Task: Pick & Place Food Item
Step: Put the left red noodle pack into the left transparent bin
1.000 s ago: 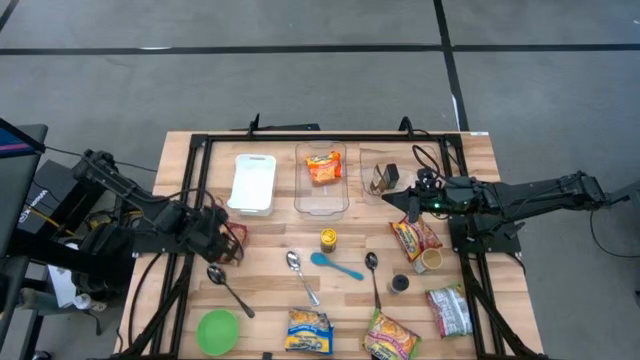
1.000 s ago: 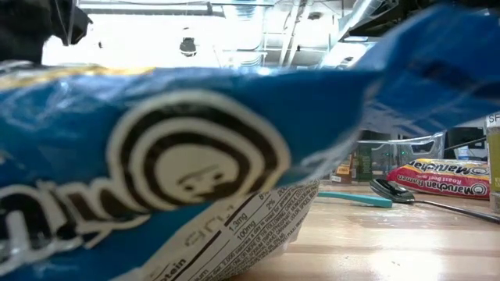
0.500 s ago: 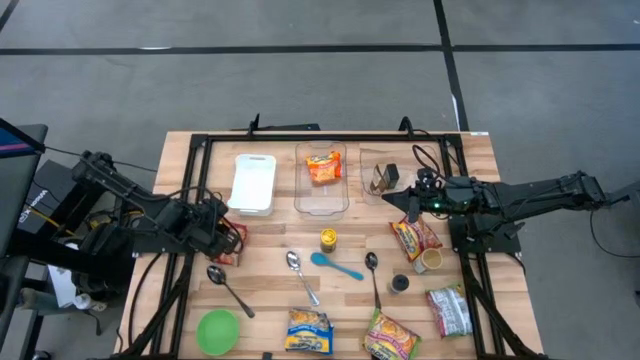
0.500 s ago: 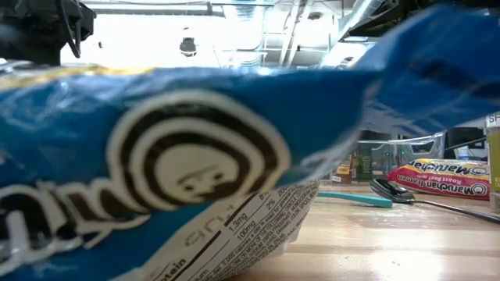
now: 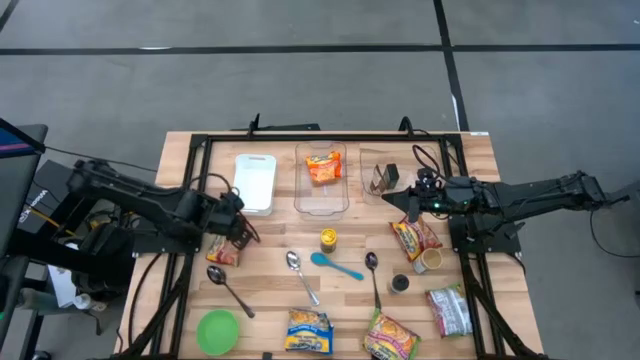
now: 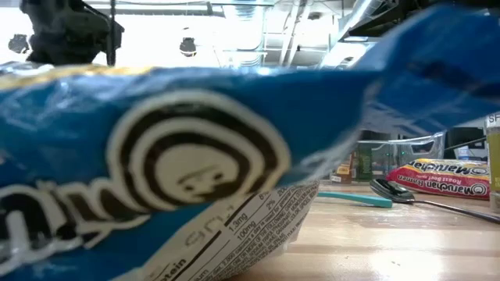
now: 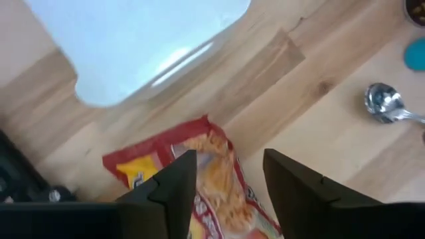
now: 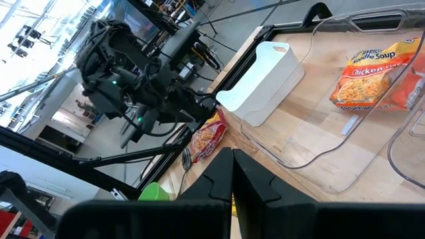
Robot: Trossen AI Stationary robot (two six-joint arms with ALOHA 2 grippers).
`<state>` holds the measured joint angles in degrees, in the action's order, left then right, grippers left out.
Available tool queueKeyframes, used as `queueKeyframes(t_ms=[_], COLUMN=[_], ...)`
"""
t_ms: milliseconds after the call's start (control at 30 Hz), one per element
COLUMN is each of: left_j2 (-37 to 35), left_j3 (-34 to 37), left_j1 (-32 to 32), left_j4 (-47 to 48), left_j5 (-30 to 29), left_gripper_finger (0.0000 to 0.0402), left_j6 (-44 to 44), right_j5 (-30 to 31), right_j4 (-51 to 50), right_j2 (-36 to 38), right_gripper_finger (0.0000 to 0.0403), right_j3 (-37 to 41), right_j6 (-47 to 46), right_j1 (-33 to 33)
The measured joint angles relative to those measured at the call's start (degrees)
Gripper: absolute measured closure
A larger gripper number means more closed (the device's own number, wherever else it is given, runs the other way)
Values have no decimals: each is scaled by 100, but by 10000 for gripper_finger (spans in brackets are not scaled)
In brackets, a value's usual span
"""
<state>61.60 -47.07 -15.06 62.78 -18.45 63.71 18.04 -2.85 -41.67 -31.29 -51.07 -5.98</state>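
Observation:
A red noodle packet (image 7: 199,172) lies on the wood just near of the white container (image 7: 133,46), toward the table's left. My left gripper (image 7: 229,162) hovers over it, open, one finger on either side of the packet and pointing steeply down. From above, the packet (image 5: 222,250) shows beside the left gripper (image 5: 236,226), on its near side. My right gripper (image 8: 232,172) is shut and empty, held above the table right of the clear container (image 5: 321,180), which holds a chicken noodle packet (image 5: 323,166).
A blue packet (image 6: 195,172) close to the lens fills the low view. Spoons (image 5: 300,275), a blue spoon (image 5: 335,265), a yellow jar (image 5: 328,239), a green bowl (image 5: 217,331), a cup (image 5: 430,261) and more noodle packets (image 5: 390,337) lie over the middle and near part of the table.
My left gripper has swung toward the table's right and far edge, nearer the white container, rolling as it went. The red packet, which was at its fingers, now lies on the table just near of them. My right arm has kept still.

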Motion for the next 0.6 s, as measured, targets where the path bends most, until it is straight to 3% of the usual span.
queueKeyframes(t_ms=[133,600], left_j2=[426,1513], left_j3=[0,0], left_j1=[209,610], left_j4=[-366,-509], left_j5=[18,379], left_gripper_finger=[216,209], left_j6=[-491,-519], right_j5=[0,0], right_j4=[0,0], right_j2=[2,0], right_gripper_finger=[403,403], right_j3=[0,0], right_j6=[0,0], right_j1=[0,0])
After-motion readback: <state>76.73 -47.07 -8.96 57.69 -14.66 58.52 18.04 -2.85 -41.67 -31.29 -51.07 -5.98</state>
